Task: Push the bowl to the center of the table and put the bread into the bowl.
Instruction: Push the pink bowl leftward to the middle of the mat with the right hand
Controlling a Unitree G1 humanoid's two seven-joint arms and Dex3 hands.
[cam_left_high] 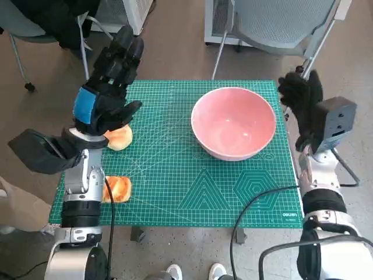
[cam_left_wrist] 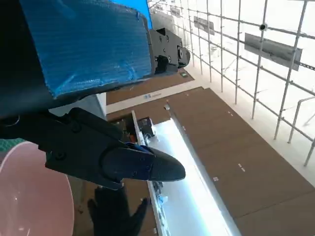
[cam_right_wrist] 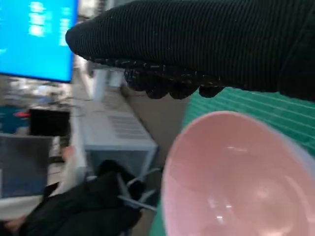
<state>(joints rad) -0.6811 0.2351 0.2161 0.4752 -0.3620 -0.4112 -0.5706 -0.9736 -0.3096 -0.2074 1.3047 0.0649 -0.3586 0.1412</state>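
The empty pink bowl point(cam_left_high: 233, 122) stands on the right half of the green cutting mat point(cam_left_high: 175, 175); it shows too in the left wrist view point(cam_left_wrist: 29, 196) and the right wrist view point(cam_right_wrist: 236, 177). Two pieces of bread lie at the mat's left edge: one point(cam_left_high: 119, 137) partly under my left hand, the other point(cam_left_high: 118, 189) nearer me beside my left forearm. My left hand point(cam_left_high: 108, 81) hovers raised over the left edge, fingers apart, holding nothing. My right hand point(cam_left_high: 303, 102) is lifted just right of the bowl's rim, fingers spread, apart from it.
Chair legs and a grey chair point(cam_left_high: 280, 23) stand behind the table's far edge. A white unit point(cam_left_high: 125, 11) sits at the back left. Cables point(cam_left_high: 256, 204) trail over the mat's near right corner. A person's shoes point(cam_left_high: 192, 272) show at the near edge.
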